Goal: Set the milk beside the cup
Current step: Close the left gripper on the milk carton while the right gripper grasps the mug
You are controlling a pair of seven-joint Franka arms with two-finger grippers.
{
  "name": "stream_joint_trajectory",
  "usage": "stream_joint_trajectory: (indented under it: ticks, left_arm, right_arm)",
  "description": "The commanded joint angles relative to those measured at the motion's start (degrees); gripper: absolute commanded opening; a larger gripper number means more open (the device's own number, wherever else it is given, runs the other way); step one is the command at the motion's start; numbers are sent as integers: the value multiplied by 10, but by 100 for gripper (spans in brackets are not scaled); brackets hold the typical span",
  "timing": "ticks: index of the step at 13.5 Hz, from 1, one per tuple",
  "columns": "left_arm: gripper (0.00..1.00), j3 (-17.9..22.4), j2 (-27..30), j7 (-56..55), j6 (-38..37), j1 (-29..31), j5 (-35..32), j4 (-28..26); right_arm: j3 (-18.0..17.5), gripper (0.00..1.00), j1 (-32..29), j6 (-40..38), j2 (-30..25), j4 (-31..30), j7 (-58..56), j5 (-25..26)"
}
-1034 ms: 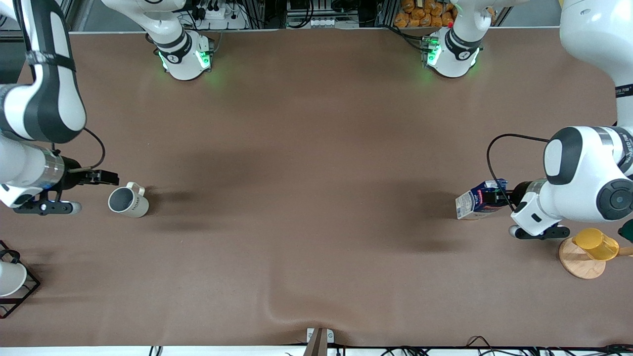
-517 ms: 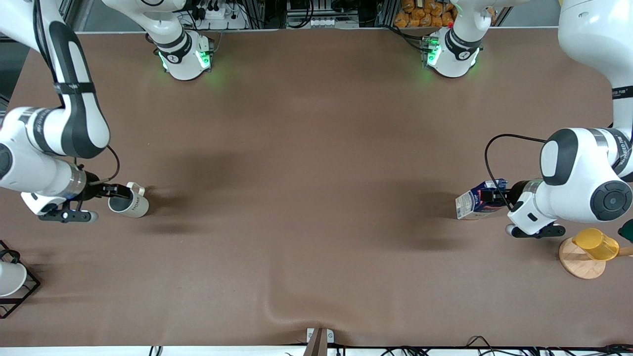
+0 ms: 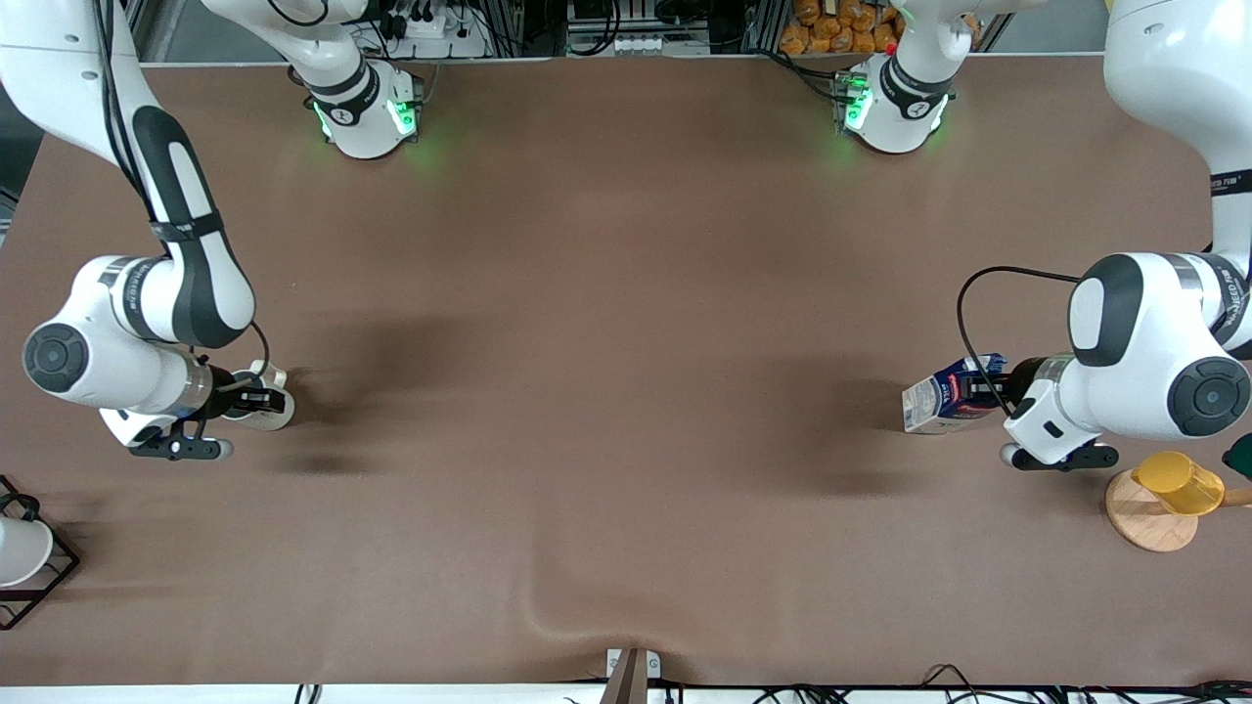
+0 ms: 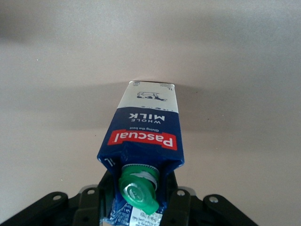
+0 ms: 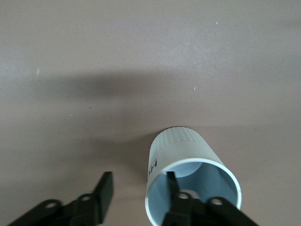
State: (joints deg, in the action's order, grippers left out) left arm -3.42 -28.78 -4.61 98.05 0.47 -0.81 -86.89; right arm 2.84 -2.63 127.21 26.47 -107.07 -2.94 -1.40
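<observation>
Squarely gabled carton (image 4: 143,136), ribbed mug (image 5: 188,176)

high front camera overlooks table (image 3: 626,391); wrist cameras close.

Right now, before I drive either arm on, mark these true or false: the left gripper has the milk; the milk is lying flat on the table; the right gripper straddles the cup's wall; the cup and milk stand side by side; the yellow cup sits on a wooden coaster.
1. The left gripper has the milk. True: its fingers are shut on the carton's top, by the green cap.
2. The milk is lying flat on the table. False: it stands on its base.
3. The right gripper straddles the cup wall. True: one finger is inside, one outside, still open.
4. Cup and milk stand side by side. False: they are at different ends of the table.
5. The yellow cup sits on a wooden coaster. True.
</observation>
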Motion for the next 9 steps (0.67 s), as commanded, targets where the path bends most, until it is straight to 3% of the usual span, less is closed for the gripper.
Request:
stream_joint_trajectory:
  ticks: [1, 2, 3, 5, 9]
  left_arm:
    - [45, 0, 1, -4, 6, 2, 0, -2]
    - [41, 0, 1, -4, 6, 2, 0, -2]
    - [37, 0, 1, -4, 6, 2, 0, -2]
    - [30, 0, 1, -4, 6, 1, 0, -1]
    - [25, 1, 4, -4, 4, 1, -1, 0]
  right_arm:
    - [-6, 39, -9, 58, -3, -44, -11, -11]
    - [-6, 24, -8, 67, -3, -50, -10, -11]
    - [-6, 2, -7, 64, -4, -48, -8, -11]
    - [-6, 0, -1, 37, -10, -35, -1, -12]
    - [-6, 0, 45, -148, -12, 77, 92, -58]
